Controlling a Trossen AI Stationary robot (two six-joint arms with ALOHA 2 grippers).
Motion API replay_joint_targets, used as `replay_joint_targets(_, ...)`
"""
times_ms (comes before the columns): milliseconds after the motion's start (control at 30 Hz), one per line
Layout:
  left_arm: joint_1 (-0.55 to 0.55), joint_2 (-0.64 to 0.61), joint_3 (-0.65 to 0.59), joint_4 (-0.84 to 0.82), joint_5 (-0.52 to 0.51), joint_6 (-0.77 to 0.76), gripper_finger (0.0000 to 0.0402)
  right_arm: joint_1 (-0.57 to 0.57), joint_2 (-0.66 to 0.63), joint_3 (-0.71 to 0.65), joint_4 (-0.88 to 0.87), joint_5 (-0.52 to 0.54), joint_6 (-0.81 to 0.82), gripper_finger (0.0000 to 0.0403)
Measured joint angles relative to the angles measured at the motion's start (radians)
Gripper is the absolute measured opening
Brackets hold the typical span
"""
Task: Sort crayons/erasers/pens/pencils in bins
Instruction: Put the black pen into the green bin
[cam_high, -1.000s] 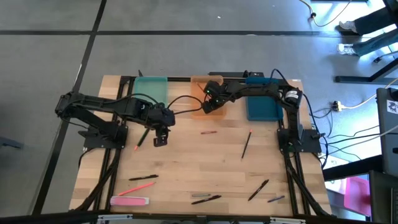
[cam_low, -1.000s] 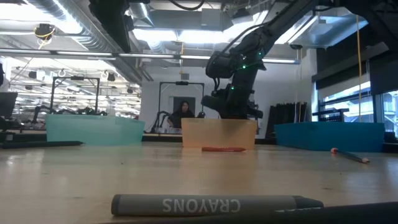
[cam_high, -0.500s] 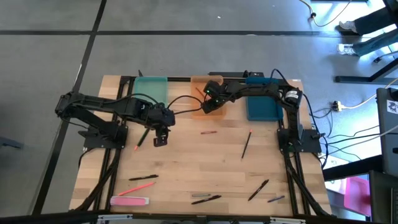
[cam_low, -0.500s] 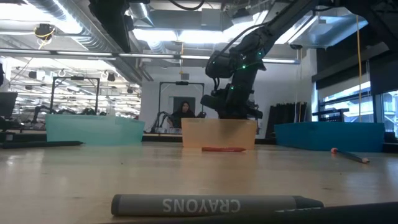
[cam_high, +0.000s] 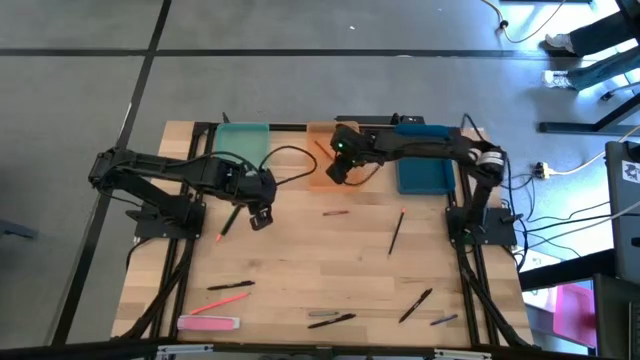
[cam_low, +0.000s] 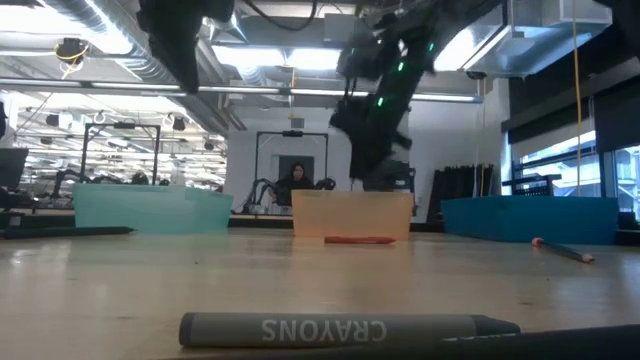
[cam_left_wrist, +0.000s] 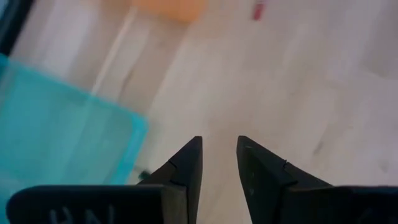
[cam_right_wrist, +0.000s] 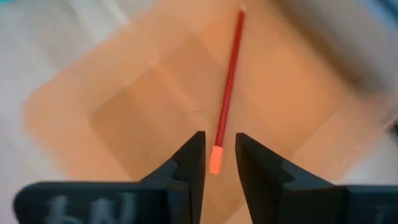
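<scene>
Here the right gripper (cam_high: 338, 170) hangs above the orange bin (cam_high: 322, 135), its fingers (cam_right_wrist: 189, 163) parted by a narrow gap and holding nothing; a red pencil (cam_right_wrist: 227, 93) lies on the bin's floor beneath them. The left gripper (cam_high: 260, 217) hovers over bare table (cam_high: 300, 270) near the teal-green bin (cam_high: 243, 140), its fingers also slightly apart and empty. The blue bin (cam_high: 425, 172) stands to the right of the orange one. On the table remain a short red crayon (cam_high: 335, 212), a dark pencil (cam_high: 396, 231), black pens (cam_high: 415, 305), a red pencil (cam_high: 229, 300) beside the pink eraser (cam_high: 208, 322), and a grey crayon (cam_low: 350, 328) nearest the low camera
</scene>
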Motion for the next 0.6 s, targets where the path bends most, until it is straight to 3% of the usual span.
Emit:
replay_joint_targets(333,0.0,-0.005,-0.098,0.001,-0.009,-0.15,0.0092,0.221,-0.137,0.002,-0.189,-0.003,-0.364,0.0094)
replay_joint_targets(600,-0.019,-0.005,-0.152,0.005,0.05,-0.228,0.0092,0.355,-0.142,0.001,-0.342,-0.008,-0.245,0.0094)
